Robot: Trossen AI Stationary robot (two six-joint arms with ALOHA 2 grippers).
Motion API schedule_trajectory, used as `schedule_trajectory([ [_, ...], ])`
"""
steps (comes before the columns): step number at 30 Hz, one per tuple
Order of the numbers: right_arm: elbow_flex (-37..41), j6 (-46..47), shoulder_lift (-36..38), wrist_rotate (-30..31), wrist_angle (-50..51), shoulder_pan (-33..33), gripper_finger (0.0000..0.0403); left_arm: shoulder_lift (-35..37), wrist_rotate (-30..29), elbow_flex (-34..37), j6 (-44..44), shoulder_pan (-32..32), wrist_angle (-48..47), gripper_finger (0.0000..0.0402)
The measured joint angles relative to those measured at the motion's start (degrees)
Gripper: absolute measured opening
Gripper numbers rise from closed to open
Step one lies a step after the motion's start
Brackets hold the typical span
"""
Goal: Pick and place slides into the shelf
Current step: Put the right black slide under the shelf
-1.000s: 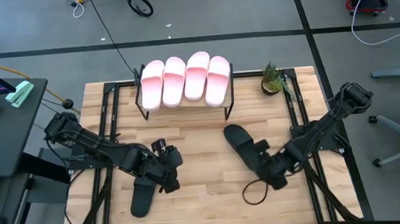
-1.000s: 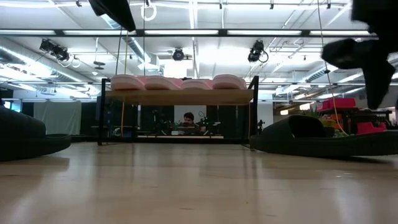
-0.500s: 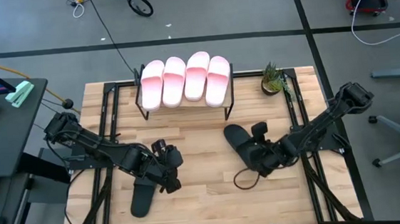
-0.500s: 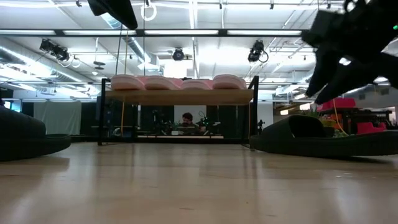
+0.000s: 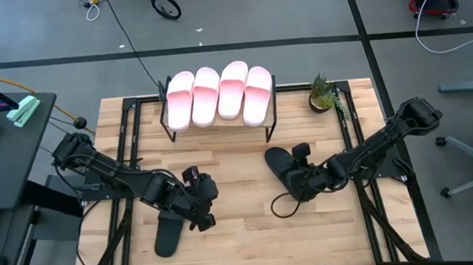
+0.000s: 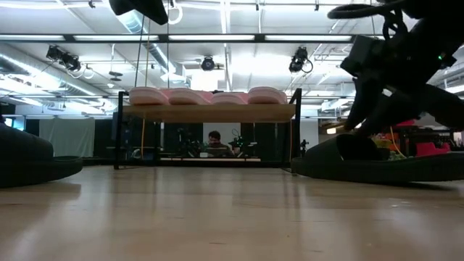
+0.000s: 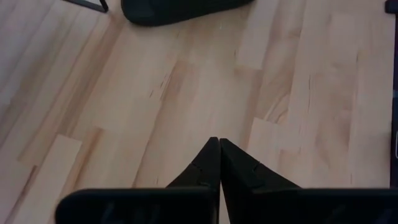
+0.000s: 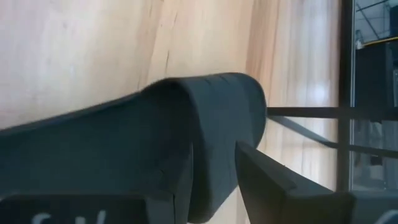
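Four light pink slides (image 5: 219, 96) lie side by side on the shelf's plank top (image 5: 219, 125), which shows at the far middle of the table (image 6: 210, 112). One black slide (image 5: 279, 163) rests sole-down on the table right of centre. My right gripper (image 5: 298, 178) is open at its strap (image 8: 214, 106), one finger on either side of the strap's end. The other black slide (image 5: 169, 237) lies near the table's near left. My left gripper (image 7: 219, 142) is shut, hovering over bare wood beside it (image 5: 200, 201). My right gripper comes slanting down from the table's right, with its fingers (image 8: 264, 177) straddling the black slide's strap (image 8: 217, 124). I cannot tell whether they touch it. The slide lies flat on the table (image 6: 377, 165).
A small potted plant (image 5: 324, 94) stands at the far right corner. A dark cable loop (image 5: 283, 207) hangs in the air from my right gripper. Black frame rails run along both table sides. Bare wood lies between the two black slides. A person sits far behind the shelf (image 6: 214, 138).
My right gripper has travelled from the near right toward the table's left and far side, coming over the right black slide's strap. Its cable loop has moved along with it. Both black slides have stayed put.
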State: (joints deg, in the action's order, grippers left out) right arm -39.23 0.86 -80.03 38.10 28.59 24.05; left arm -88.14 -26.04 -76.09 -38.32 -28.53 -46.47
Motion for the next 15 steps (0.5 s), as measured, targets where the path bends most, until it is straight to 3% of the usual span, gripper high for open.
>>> schedule_trajectory([
  [9, 2.74, -0.60, 0.00, 0.12, -2.10, -2.72, 0.0119, 0.00, 0.00, 0.00, 0.45, 0.00, -0.01, 0.0024],
  [15, 2.78, -0.74, 0.00, -0.76, -4.49, -5.54, 0.0040, 0.00, 0.00, 0.00, 0.44, 0.00, -0.01, 0.0014],
])
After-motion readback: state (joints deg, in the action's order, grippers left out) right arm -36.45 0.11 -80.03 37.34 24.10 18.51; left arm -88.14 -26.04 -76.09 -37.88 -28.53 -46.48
